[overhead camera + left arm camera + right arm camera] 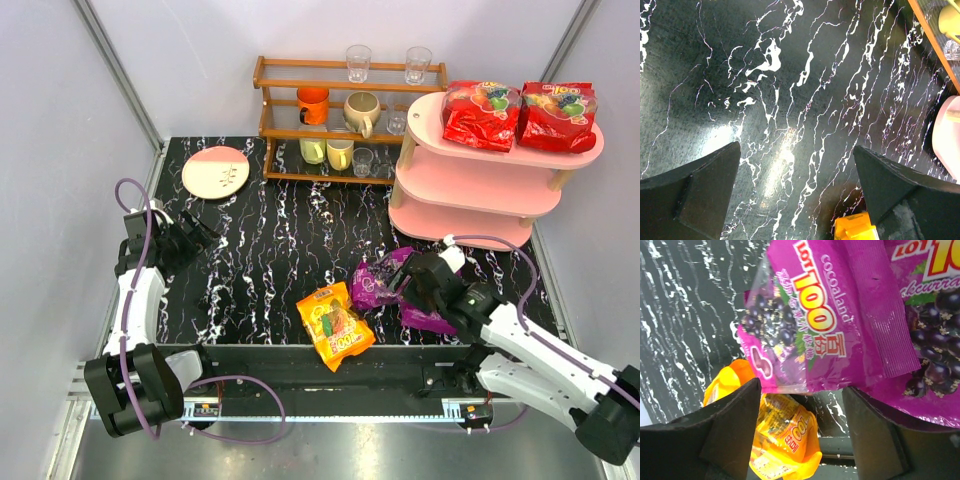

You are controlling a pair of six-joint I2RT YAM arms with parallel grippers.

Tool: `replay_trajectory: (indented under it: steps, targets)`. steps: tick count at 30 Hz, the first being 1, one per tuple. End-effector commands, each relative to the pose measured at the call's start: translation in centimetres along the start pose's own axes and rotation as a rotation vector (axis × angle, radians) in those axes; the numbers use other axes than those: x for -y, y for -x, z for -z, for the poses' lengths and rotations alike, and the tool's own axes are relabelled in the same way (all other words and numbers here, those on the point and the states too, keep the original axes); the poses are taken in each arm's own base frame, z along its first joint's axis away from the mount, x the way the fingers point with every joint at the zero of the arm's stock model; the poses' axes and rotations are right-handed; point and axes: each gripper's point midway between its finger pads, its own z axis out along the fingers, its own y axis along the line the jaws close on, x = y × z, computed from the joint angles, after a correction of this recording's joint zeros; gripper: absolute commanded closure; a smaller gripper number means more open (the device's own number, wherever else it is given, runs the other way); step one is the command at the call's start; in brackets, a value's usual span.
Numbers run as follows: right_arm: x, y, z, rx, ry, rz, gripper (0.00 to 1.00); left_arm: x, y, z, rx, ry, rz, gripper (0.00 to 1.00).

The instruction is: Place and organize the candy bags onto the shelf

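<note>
Two red candy bags (481, 113) (557, 115) lie on the top board of the pink shelf (480, 185) at the back right. Two purple bags lie overlapping near the table's front right, one to the left (378, 280) (805, 335) and one partly under my right arm (432, 321) (932, 340). The orange bag (335, 325) (785, 435) lies at the front edge. My right gripper (408, 287) (802, 390) is open, its jaws on either side of the left purple bag's lower edge. My left gripper (205, 232) (796, 147) is open and empty above bare table at the left.
A brown wooden rack (350, 120) with cups and glasses stands at the back middle, next to the shelf. A pink and cream plate (216, 172) lies at the back left. Grey walls close in both sides. The left wrist view shows the orange bag's corner (855, 227).
</note>
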Motion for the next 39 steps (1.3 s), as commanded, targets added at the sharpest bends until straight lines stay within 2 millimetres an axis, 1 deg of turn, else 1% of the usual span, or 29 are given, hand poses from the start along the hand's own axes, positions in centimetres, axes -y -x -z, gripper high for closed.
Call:
replay_trajectory:
  steps: [1, 2, 3, 6, 9, 12, 13, 14, 15, 16, 17, 18, 19, 20, 21, 22, 23, 24, 25, 26, 28, 29, 31, 33, 34, 36, 37, 39]
  targets:
    - [-0.7, -0.4, -1.4, 0.010, 0.020, -0.067, 0.29, 1.2, 1.4, 0.8, 0.048, -0.041, -0.034, 0.01]
    - [-0.7, -0.2, -1.6, 0.022, 0.020, -0.074, 0.32, 1.2, 1.4, 0.8, 0.049, -0.039, -0.034, 0.01]
    - [-0.4, -0.3, -1.8, 0.025, 0.008, -0.070, 0.39, 1.3, 1.4, 0.8, 0.048, -0.044, -0.035, 0.01]
    - [0.5, -0.1, -2.2, 0.045, -0.024, -0.063, 0.43, 1.3, 1.3, 0.6, 0.034, -0.049, -0.031, 0.01]
    - [0.8, 0.0, -2.5, 0.061, -0.034, -0.053, 0.53, 1.3, 1.2, 0.5, 0.026, -0.050, -0.029, 0.01]
    - [0.5, 0.6, -2.7, 0.084, -0.034, -0.008, 0.80, 1.3, 1.3, 0.6, 0.033, -0.050, -0.031, 0.01]
    - [0.4, 0.9, -2.8, 0.092, -0.038, 0.040, 0.93, 1.2, 1.2, 0.6, 0.033, -0.047, -0.031, 0.01]
    - [0.3, 1.1, -2.9, 0.100, -0.047, 0.075, 0.99, 1.3, 1.2, 0.6, 0.033, -0.050, -0.033, 0.01]
    - [-1.0, 2.0, -2.3, 0.118, -0.021, 0.100, 1.00, 1.3, 1.3, 0.6, 0.035, -0.050, -0.032, 0.01]
    - [-1.4, 2.5, -2.0, 0.127, -0.011, 0.176, 1.00, 1.3, 1.2, 0.6, 0.034, -0.049, -0.032, 0.01]
    - [-1.9, 3.1, -1.6, 0.140, -0.006, 0.210, 1.00, 1.2, 1.2, 0.6, 0.032, -0.050, -0.031, 0.01]
    - [-3.3, 4.3, -0.6, 0.166, 0.022, 0.228, 1.00, 1.3, 1.2, 0.6, 0.033, -0.051, -0.032, 0.01]
    - [-3.8, 5.1, 0.0, 0.185, 0.028, 0.293, 1.00, 1.4, 1.2, 0.7, 0.035, -0.053, -0.034, 0.01]
    - [-4.0, 5.8, 0.6, 0.203, 0.019, 0.320, 1.00, 1.3, 1.2, 0.7, 0.035, -0.052, -0.034, 0.01]
    - [-5.5, 7.1, 1.8, 0.233, 0.043, 0.335, 1.00, 1.3, 1.2, 0.7, 0.036, -0.051, -0.034, 0.01]
    - [-5.8, 7.8, 2.3, 0.247, 0.041, 0.391, 1.00, 1.4, 1.2, 0.7, 0.037, -0.052, -0.034, 0.01]
    - [-5.6, 8.2, 2.6, 0.247, 0.007, 0.430, 1.00, 1.3, 1.2, 0.7, 0.036, -0.052, -0.035, 0.01]
    - [-6.7, 9.4, 3.6, 0.272, 0.014, 0.439, 1.00, 1.4, 1.3, 0.7, 0.037, -0.053, -0.034, 0.01]
    - [-6.3, 9.8, 4.0, 0.273, -0.026, 0.490, 1.00, 1.4, 1.3, 0.7, 0.036, -0.054, -0.035, 0.01]
    - [-7.1, 10.6, 4.4, 0.283, -0.038, 0.503, 1.00, 1.4, 1.2, 0.7, 0.035, -0.053, -0.034, 0.01]
    - [-6.9, 11.0, 4.4, 0.277, -0.078, 0.548, 1.00, 1.4, 1.2, 0.7, 0.036, -0.054, -0.034, 0.01]
    - [-7.2, 11.2, 4.2, 0.278, -0.090, 0.560, 1.00, 1.4, 1.2, 0.8, 0.035, -0.055, -0.035, 0.01]
    - [-7.0, 11.4, 3.7, 0.277, -0.124, 0.583, 1.00, 1.4, 1.3, 0.7, 0.036, -0.054, -0.035, 0.01]
    - [-6.8, 10.9, 2.5, 0.250, -0.157, 0.618, 1.00, 1.4, 1.2, 0.7, 0.034, -0.054, -0.034, 0.01]
    - [-6.5, 10.4, 1.4, 0.222, -0.191, 0.644, 1.00, 1.4, 1.3, 0.7, 0.035, -0.055, -0.036, 0.01]
    - [-6.2, 9.9, 0.3, 0.189, -0.225, 0.684, 1.00, 1.4, 1.2, 0.7, 0.035, -0.056, -0.038, 0.01]
    - [-5.8, 9.2, -0.8, 0.157, -0.259, 0.713, 1.00, 1.4, 1.1, 0.7, 0.032, -0.055, -0.035, 0.01]
    - [-5.8, 8.7, -1.8, 0.134, -0.281, 0.744, 1.00, 1.3, 1.1, 0.8, 0.034, -0.053, -0.034, 0.01]
